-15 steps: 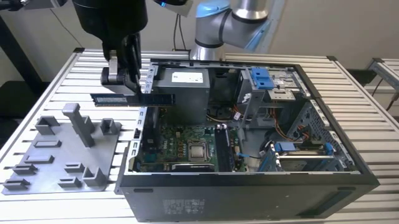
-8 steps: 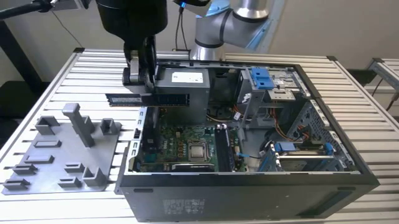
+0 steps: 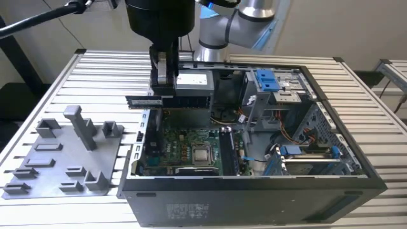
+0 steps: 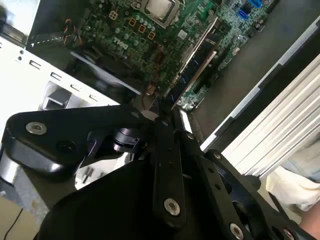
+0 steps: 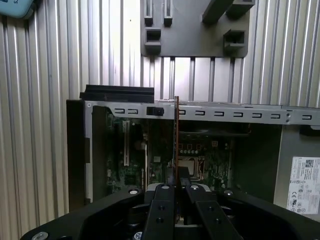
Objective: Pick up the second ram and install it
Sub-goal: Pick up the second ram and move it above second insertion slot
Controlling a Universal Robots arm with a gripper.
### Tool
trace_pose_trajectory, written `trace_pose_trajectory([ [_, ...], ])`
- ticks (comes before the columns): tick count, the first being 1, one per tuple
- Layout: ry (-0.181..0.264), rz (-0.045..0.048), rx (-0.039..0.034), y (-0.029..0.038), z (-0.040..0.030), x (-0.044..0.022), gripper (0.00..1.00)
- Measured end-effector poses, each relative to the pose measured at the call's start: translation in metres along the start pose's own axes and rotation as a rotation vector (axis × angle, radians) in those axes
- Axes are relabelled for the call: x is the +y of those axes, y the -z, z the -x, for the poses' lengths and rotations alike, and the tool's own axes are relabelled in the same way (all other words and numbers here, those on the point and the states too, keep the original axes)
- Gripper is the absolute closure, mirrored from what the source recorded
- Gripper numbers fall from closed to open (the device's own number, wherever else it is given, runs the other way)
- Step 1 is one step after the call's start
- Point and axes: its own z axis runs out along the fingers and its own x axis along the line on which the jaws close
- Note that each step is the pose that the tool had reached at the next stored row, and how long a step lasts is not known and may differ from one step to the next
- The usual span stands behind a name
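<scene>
My gripper (image 3: 163, 91) is shut on the second ram (image 3: 184, 101), a slim dark stick with a pale label. It hangs level above the far left part of the open computer case (image 3: 254, 191), over the green motherboard (image 3: 181, 143). In the first wrist view the second ram (image 5: 176, 135) shows edge-on as a thin line running out from between the fingers (image 5: 169, 182). In the second wrist view another ram stick (image 4: 199, 57) stands seated in a slot on the motherboard (image 4: 125, 35), beyond the gripper's black linkage.
A flat grey tray (image 3: 64, 157) with upright posts lies on the slatted table at the exterior view's left of the case. Inside the case are a silver chip (image 3: 202, 155), a grey power supply (image 3: 194, 83), blue drive brackets (image 3: 267, 80) and cables. The case walls stand around the motherboard.
</scene>
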Motion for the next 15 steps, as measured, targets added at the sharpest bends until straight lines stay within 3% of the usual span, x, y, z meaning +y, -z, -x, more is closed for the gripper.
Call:
trace_pose_trajectory([
  [15,0.0,0.0,0.0,-0.0006,-0.0004,-0.0456,0.86],
])
